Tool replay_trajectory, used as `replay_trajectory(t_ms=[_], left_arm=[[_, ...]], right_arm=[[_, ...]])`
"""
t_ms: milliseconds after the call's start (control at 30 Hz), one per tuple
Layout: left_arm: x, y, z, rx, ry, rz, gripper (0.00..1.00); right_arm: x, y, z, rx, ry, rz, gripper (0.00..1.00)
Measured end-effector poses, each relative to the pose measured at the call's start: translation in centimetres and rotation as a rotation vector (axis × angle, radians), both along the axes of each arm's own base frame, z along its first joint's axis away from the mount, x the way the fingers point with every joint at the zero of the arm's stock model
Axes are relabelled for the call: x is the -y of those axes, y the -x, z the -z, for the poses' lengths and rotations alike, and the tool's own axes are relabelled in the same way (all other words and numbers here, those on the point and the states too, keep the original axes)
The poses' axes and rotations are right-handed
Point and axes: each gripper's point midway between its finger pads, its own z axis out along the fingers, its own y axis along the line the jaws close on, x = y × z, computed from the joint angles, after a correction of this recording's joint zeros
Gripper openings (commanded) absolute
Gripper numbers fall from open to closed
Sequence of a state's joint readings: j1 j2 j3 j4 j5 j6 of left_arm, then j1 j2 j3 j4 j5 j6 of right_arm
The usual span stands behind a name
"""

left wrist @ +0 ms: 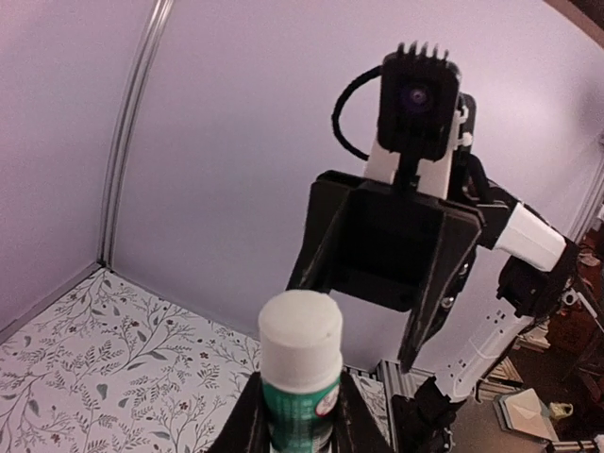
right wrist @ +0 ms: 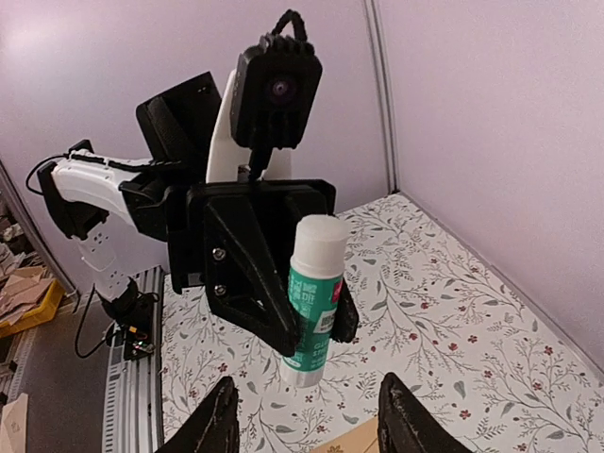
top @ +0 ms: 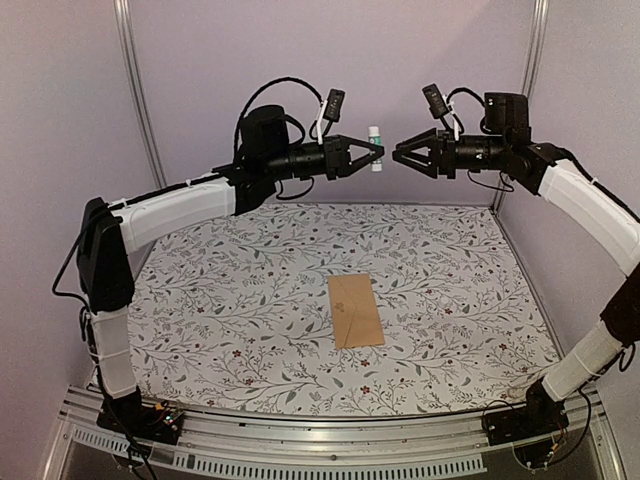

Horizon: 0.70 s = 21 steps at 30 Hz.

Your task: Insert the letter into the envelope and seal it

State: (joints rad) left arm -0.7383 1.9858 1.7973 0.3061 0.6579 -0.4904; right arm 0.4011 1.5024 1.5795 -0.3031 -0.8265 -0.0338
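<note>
Left tool [top: 372,153] clamps the glue stick [top: 374,133]; right tool [top: 398,153], jaws apart and empty, hovers just beside it; envelope [top: 356,311] lies on the counter [top: 220,290] well below.

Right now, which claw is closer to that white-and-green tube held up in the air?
Left. The left gripper is shut on the glue stick, holding it upright in mid-air. The right gripper faces it from the other side, jaws open, close by but not touching.

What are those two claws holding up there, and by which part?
The left gripper pinches a glue stick by its green labelled body, below the white cap. The right gripper is open and holds nothing.
</note>
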Motion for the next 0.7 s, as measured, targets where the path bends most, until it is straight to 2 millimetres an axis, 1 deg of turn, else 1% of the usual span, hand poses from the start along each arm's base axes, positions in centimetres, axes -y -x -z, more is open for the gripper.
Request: replay_trajectory(t_ms=[133,200,233,367,533,600,700], left_arm=[[0.0,1.7,-1.4,0.038,0.04,0.085,0.0],[-0.1,2.1,-1.9,0.046,0.053,0.108,0.0],[-0.1,2.3,-2.0,0.049,0.056,0.118,0.0],[-0.1,2.7,-2.3,0.045,0.065,0.138,0.0],[0.0,3.1,-2.4,0.038,0.068,0.152,0.0],[0.0,3.1,-2.5,0.036,0.071,0.155,0.0],[0.0,3.2,-2.7,0.032,0.076,0.16,0.0]], right_arm=[[-2.3,1.3,2.9,-0.111,0.002,-0.171,0.53],[-3.0,1.6,3.9,-0.151,0.002,-0.216,0.53],[-3.3,1.9,4.0,-0.157,0.0,-0.233,0.53],[-4.1,3.1,3.4,-0.153,-0.02,-0.29,0.52],[-4.7,3.6,2.6,-0.145,-0.041,-0.315,0.44],[-4.7,3.7,2.4,-0.141,-0.046,-0.317,0.38],[-4.7,3.6,2.2,-0.139,-0.053,-0.312,0.25]])
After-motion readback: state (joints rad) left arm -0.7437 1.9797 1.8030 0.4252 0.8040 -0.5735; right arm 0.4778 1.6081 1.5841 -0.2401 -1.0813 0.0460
